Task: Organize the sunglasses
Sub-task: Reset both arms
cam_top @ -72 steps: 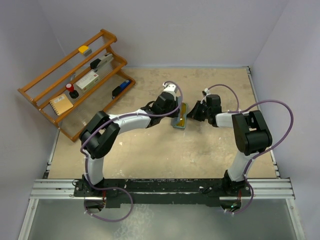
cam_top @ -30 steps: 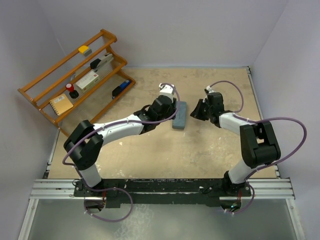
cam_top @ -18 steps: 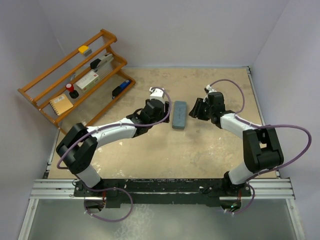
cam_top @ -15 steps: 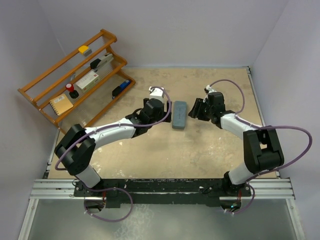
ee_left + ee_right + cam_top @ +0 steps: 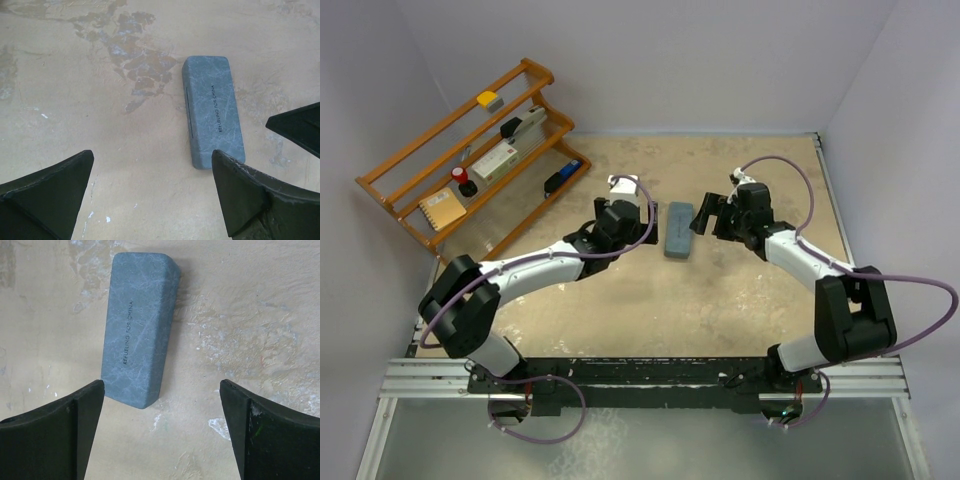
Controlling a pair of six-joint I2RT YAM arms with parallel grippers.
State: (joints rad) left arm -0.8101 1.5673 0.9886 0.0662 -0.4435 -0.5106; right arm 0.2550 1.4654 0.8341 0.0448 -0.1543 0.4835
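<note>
Two empty grippers, the left gripper (image 5: pixel 150 167) and the right gripper (image 5: pixel 162 412), hover with jaws spread wide either side of the shut sunglasses case (image 5: pixel 678 229), which lies flat on the counter (image 5: pixel 620 310) nearer its far edge, apparently left room to rest closed.

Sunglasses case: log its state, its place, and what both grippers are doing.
item: grey sunglasses case
state: shut, lying flat, printed lettering facing up
place: on the table, between the two grippers
left gripper: open, holding nothing, case off to one side of its fingers
right gripper: open, holding nothing, case end just ahead of its fingers
grip on case: none
</note>
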